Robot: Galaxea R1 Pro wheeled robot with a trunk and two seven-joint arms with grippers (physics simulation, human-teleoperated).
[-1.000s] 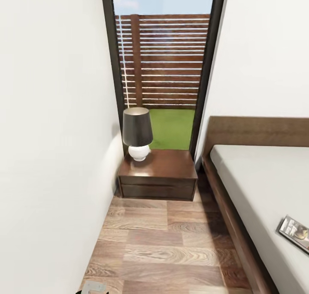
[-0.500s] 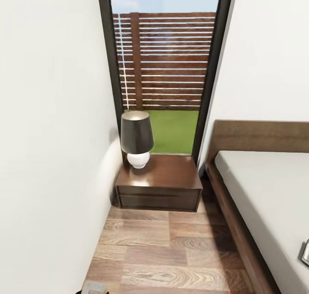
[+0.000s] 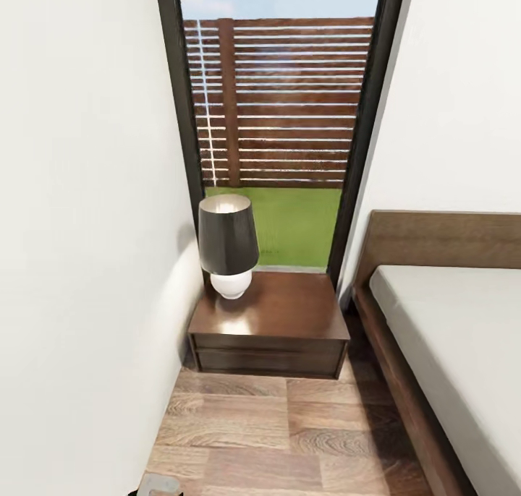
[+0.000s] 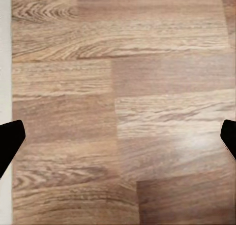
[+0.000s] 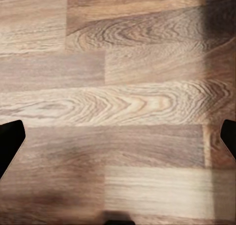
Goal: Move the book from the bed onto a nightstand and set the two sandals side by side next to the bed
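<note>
The nightstand (image 3: 269, 322), low and of glossy dark reddish-brown wood, stands in the corner under the tall window in the head view. To its right is the bed (image 3: 456, 330), with a pale mattress, dark wooden frame and headboard. The book and the sandals are out of view. In the left wrist view my left gripper (image 4: 118, 136) is open over bare wood-plank floor, its dark fingertips (image 4: 10, 139) at the picture's two edges. My right gripper (image 5: 118, 136) is open in the same way over the floor, with nothing between its fingers.
A lamp (image 3: 228, 246) with a dark shade and white round base takes up the nightstand's left rear part. A white wall (image 3: 79, 264) runs close along the left. A narrow strip of floor (image 3: 289, 438) lies between wall and bed. A dark-framed window (image 3: 278, 120) shows fence and grass.
The head view has moved forward and turned a little left: the nightstand looks nearer, and the book on the mattress has slipped out past the right edge. Nothing in the room itself moved.
</note>
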